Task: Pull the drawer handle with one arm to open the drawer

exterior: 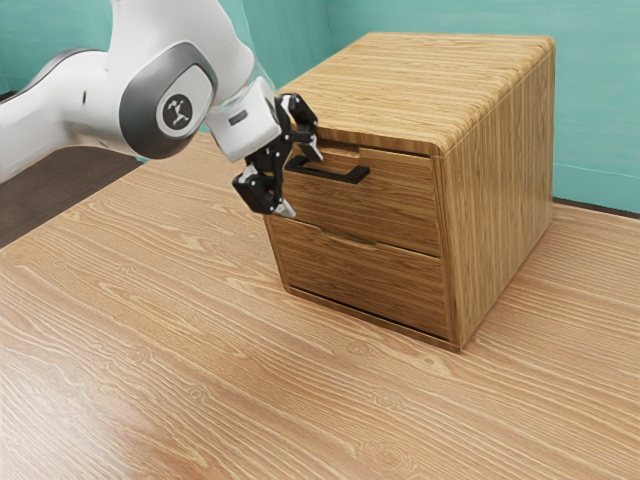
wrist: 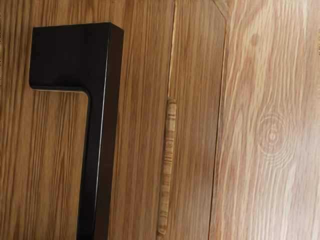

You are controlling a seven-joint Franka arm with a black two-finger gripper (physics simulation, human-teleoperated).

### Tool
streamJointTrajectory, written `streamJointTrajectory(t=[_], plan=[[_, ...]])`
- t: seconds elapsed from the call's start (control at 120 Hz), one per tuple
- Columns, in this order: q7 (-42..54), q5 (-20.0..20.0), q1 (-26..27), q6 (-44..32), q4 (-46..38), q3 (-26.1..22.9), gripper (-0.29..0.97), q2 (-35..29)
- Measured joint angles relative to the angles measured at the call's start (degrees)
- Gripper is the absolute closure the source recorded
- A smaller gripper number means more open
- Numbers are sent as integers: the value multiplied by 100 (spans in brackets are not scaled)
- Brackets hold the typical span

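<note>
The handle (exterior: 335, 173) is a black bar on the front of the upper drawer (exterior: 395, 205) of the cabinet (exterior: 440, 80), which stands on the surface (exterior: 200, 350). The drawer front looks about flush with the cabinet, so I judge the opening is not yet begun. The tool (exterior: 292, 170) is at the cabinet's front, with its fingers wide apart, one above and one below the bar's end. To do this step well, close the fingers firmly on the bar. Then pull straight away from the cabinet's front, level, without twisting. A grip so near the end may slip off, so moving a little toward the bar's middle seems safer.
</note>
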State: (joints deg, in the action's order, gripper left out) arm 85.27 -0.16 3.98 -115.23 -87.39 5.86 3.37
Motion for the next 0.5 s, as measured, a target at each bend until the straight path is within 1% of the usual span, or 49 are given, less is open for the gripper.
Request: streamJointTrajectory(t=[0.1,0.233,0.5], plan=[[7,19,59,1,0,-5,15,-35],[14,37,131,5,-6,-6,25,-57],[15,26,125,2,-33,-12,35,-53]])
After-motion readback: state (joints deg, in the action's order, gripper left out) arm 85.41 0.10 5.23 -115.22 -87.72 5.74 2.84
